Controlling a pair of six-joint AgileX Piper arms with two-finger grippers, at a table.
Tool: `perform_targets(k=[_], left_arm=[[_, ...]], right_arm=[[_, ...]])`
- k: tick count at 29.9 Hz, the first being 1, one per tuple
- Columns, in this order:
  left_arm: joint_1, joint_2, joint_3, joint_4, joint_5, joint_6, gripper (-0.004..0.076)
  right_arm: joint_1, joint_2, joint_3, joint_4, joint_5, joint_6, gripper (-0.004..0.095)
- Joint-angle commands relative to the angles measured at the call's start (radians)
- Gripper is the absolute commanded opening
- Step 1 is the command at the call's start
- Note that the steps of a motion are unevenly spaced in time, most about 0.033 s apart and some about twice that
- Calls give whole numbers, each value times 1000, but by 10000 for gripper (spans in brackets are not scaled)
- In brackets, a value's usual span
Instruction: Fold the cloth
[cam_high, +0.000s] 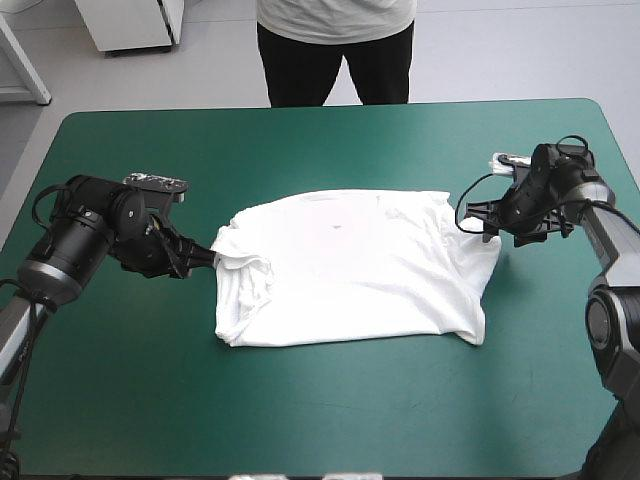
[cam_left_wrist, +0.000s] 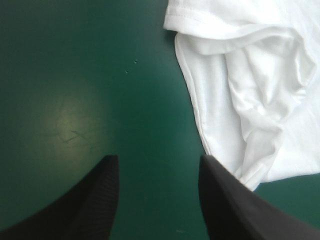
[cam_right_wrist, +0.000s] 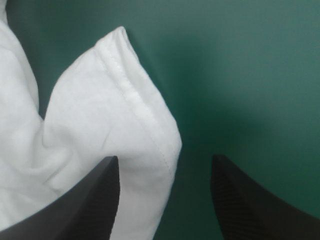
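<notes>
Your left gripper (cam_left_wrist: 159, 161) stands partly open over bare teal-green cover (cam_left_wrist: 75, 90), one black finger just beside the rumpled edge of the T-shirt (cam_high: 350, 268) — white, spread flat at the cover's middle, its left side bunched. Your right gripper (cam_right_wrist: 165, 159) is partly open too, low at the shirt's right side — a hemmed sleeve (cam_right_wrist: 115, 115) lies partly between its fingers, touching neither that you can see.
</notes>
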Motion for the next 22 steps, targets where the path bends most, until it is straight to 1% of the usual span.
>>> perform_targets(k=[1,7,9,11,12,14,15,16,17,22], left_arm=[[1,-35,-23,-4,8,-3,365],[1,-35,-23,-16,6,-3,365],[1,-35,-23,-23,6,1,365],[1,-35,-23,-29,6,1,365],[1,-35,-23,-33,6,1,365],[1,-35,-23,-45,6,1,365],[1,-35,-23,-44,6,1,365],[1,-35,-23,-44,6,1,365],[1,-35,-23,-47,6,1,365],[1,-35,-23,-47,6,1,364]], right_arm=[[-6,-14,-39,0,-11,-11,528],[3,44,-39,3,5,-10,525],[15,67,-39,3,20,-10,491],[28,85,-39,3,27,-10,426],[38,95,-39,3,31,-10,367],[55,108,-39,0,35,-10,221],[66,111,-39,-3,35,-10,103],[71,111,-39,-2,35,-10,24],[73,111,-39,-7,35,-8,-13],[92,87,-40,-55,35,12,-17]])
